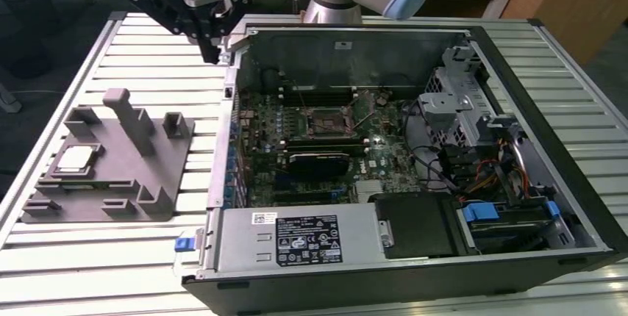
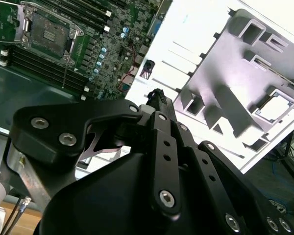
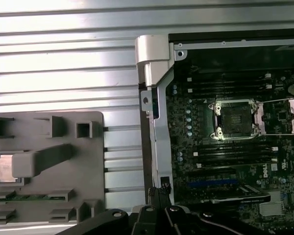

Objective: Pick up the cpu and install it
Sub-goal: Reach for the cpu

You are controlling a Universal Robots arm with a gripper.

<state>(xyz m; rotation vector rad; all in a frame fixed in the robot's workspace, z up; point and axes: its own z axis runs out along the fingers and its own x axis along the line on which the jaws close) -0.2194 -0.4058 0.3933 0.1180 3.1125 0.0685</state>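
The cpu (image 1: 76, 158) is a small silver square lying in a pocket of the grey fixture (image 1: 147, 176) on the table, at the exterior view's left. It also shows in the second wrist view as a bright cpu (image 2: 279, 105), and in the first wrist view the cpu (image 3: 4, 168) is partly covered by a grey post. My gripper (image 1: 209, 53) hangs high above the table between the fixture and the open computer case, near the case's far corner. Its fingers (image 2: 159, 98) are shut with nothing in them. The open socket (image 1: 329, 121) sits on the motherboard, and this socket (image 3: 233, 120) appears uncovered.
The open computer case (image 1: 549, 110) takes up the middle and the exterior view's right, with a grey power supply box (image 1: 294, 239) at its near side, cables and a drive bay. The case's metal wall (image 3: 154, 98) stands between fixture and motherboard. The slatted table (image 1: 147, 73) lies under everything.
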